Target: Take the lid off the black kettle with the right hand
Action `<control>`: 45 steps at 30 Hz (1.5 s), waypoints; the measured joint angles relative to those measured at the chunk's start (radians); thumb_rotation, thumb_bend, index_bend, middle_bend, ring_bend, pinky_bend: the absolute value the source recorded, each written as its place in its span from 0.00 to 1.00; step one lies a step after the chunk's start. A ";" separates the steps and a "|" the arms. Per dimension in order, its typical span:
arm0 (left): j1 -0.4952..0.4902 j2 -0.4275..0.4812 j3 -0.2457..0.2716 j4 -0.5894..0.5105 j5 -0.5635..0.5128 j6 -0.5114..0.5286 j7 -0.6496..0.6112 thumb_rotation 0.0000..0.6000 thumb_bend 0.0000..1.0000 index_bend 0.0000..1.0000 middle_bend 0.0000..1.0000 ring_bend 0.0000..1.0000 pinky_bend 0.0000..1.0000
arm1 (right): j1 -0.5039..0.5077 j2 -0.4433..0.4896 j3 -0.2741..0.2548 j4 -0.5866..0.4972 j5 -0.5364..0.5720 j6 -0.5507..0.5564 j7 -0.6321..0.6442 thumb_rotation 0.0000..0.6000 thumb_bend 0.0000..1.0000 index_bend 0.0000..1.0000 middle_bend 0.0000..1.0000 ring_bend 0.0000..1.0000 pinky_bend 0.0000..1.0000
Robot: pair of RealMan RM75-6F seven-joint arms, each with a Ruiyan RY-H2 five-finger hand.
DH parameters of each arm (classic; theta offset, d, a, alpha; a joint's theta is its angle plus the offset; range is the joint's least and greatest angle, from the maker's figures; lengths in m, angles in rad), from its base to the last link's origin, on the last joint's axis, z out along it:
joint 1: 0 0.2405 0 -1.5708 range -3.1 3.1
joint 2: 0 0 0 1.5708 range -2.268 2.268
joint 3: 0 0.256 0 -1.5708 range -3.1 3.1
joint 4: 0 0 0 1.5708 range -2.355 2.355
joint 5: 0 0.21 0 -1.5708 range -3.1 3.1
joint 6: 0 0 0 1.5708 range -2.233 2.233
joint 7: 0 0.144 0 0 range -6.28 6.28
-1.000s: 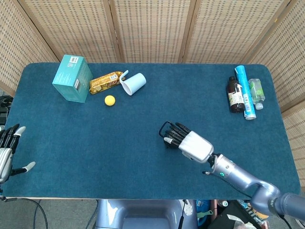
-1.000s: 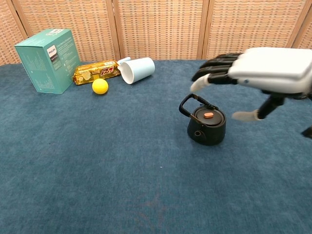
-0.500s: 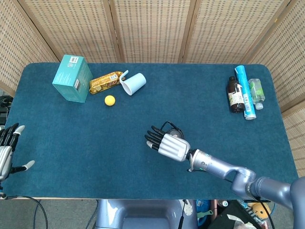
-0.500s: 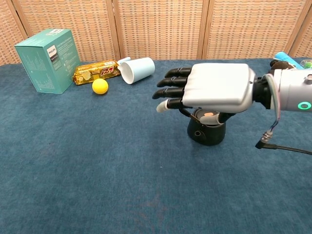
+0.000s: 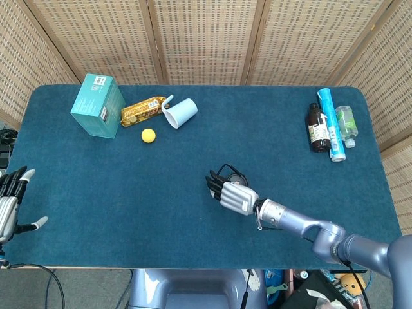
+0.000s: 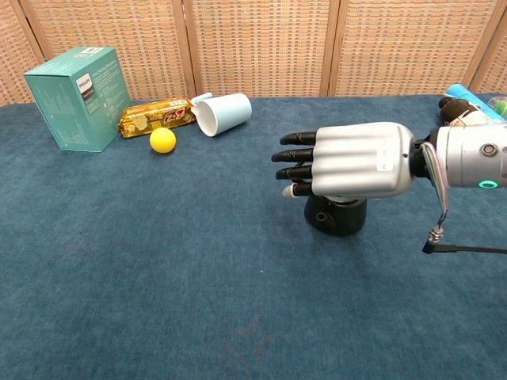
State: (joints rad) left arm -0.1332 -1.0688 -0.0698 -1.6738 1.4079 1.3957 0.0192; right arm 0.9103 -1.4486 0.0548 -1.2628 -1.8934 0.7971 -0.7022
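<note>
The teal cardboard box (image 6: pixel 73 96) marked PHILIPS stands near the blue table's (image 5: pixel 96 193) far left corner. The right hand (image 6: pixel 352 161) hovers flat, fingers straight and empty, at the near side of the small black kettle (image 6: pixel 336 215) (lid partly hidden). The left hand (image 5: pixel 11 205) rests spread at the left edge.

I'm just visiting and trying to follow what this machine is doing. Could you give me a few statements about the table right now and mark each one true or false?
1. The right hand is beside the black kettle. True.
2. The yellow ball sits inside the pale blue cup. False: it lies on the table beside the cup.
3. The cup is tipped on its side. True.
4. The teal box stands next to the bottles. False: they are at opposite ends.
5. The left hand holds the snack packet. False: it is at the table's edge, holding nothing.
</note>
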 measured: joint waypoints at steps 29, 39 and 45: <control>0.001 0.005 0.006 -0.003 0.008 0.006 -0.007 1.00 0.08 0.00 0.00 0.00 0.00 | -0.090 0.015 0.136 -0.042 0.417 -0.035 -0.378 1.00 0.35 0.18 0.00 0.00 0.13; 0.001 0.005 0.009 -0.007 0.013 0.007 -0.008 1.00 0.08 0.00 0.00 0.00 0.00 | -0.129 0.021 0.152 -0.105 0.417 0.108 0.106 1.00 0.37 0.41 0.00 0.00 0.13; 0.002 0.008 0.011 -0.008 0.020 0.011 -0.014 1.00 0.08 0.00 0.00 0.00 0.00 | -0.160 -0.002 0.189 -0.180 0.618 0.130 0.190 1.00 0.45 0.45 0.00 0.00 0.13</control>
State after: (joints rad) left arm -0.1308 -1.0607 -0.0592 -1.6820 1.4274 1.4071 0.0049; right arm 0.7500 -1.4509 0.2436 -1.4433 -1.2752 0.9271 -0.5118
